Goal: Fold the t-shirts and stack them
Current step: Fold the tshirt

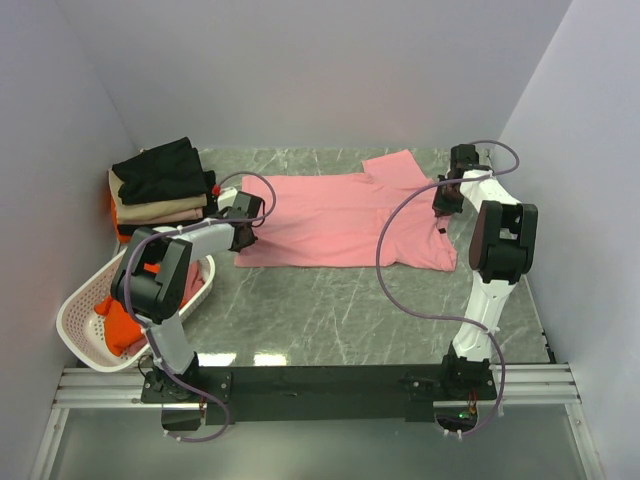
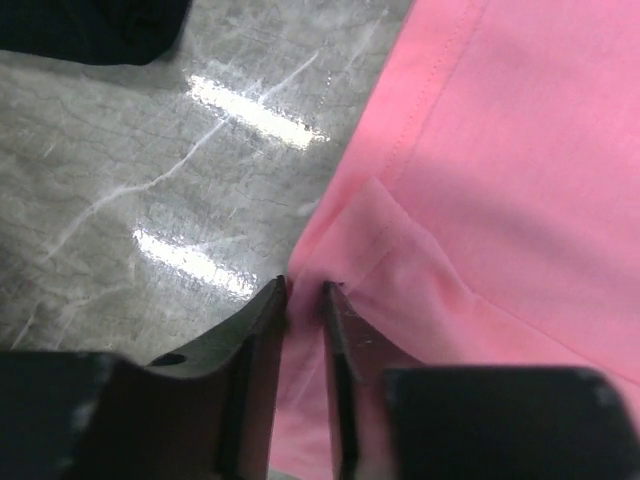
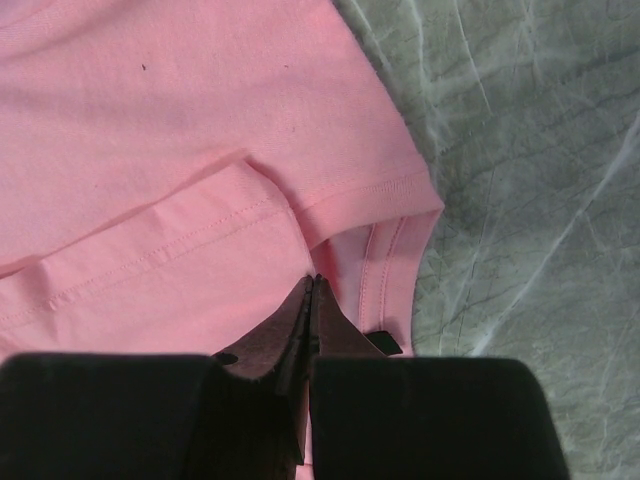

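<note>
A white perforated basket (image 1: 75, 310) at the table's (image 1: 320, 300) near left holds an orange-red t-shirt (image 1: 120, 325). Behind it sit a folded black t-shirt (image 1: 160, 170) on a beige t-shirt (image 1: 160, 212). The left pincer (image 2: 305, 290) is narrowly spread, straddling the left edge of the pink t-shirt (image 1: 340, 215), which lies partly folded mid-table. The right pincer (image 3: 311, 283) is pressed together, pinching its right hem.

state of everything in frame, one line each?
pink t-shirt: partly folded
black shirt: folded, atop the beige shirt
beige shirt: folded, under the black shirt
orange-red shirt: crumpled in the basket
left hand: jaws narrowly apart, astride the pink t-shirt's edge
right hand: shut, tips at the pink t-shirt's edge; grip unclear
</note>
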